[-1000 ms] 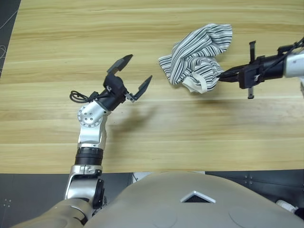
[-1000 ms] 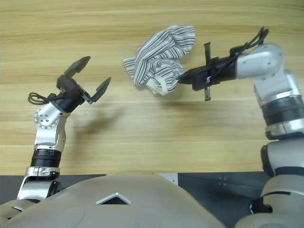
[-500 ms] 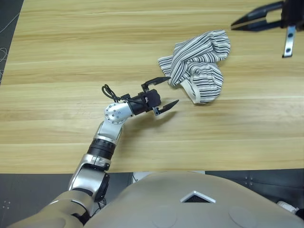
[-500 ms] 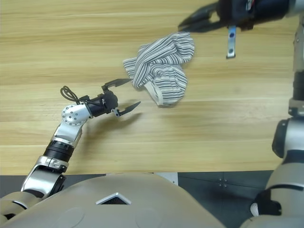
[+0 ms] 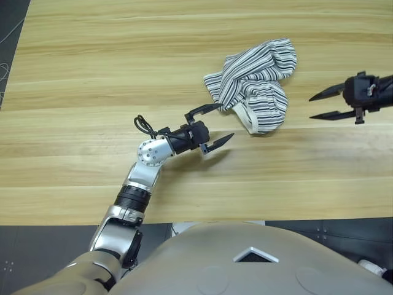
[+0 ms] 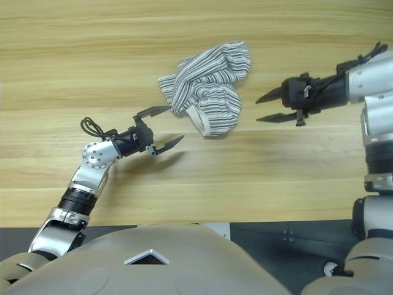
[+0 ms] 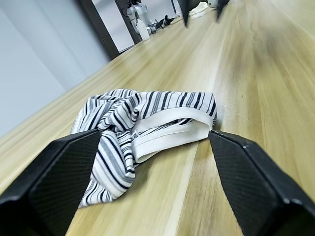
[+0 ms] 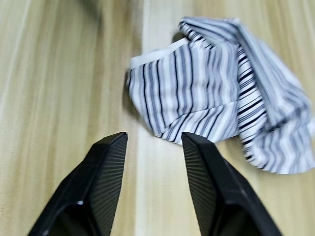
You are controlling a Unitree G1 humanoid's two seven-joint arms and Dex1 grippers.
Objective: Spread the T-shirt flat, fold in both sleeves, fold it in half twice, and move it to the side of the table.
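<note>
The left jaws stand wide, held low over the counter [image 5: 92, 61] at the end of the left arm [image 5: 149, 155], which reaches forward and to the right. They point at the near-left edge of the T-shirt [image 5: 255, 80]. The tip of the farther finger [image 5: 202, 109] is at the shirt's left corner, touching it or just short of it; which one cannot be told. The nearer finger [image 5: 221, 142] lies over bare wood just in front of the cloth. In the left wrist view the two fingers [image 7: 59, 177] frame the shirt, which lies ahead of them and not yet between them.

The right jaws are also parted, less widely, and hold nothing. They sit at the end of the right arm [image 6: 368, 80] and point left toward the shirt's right side, with a strip of bare counter between the tips and the cloth. In the right wrist view the fingers [image 8: 106, 182] aim at the shirt's striped edge from a short way off.

The T-shirt is a crumpled heap of black, grey and white stripes, lying on the counter between the two sets of jaws and a little beyond them. A white ribbed band [image 5: 249, 123] curls out along its near edge, facing the left jaws.
</note>
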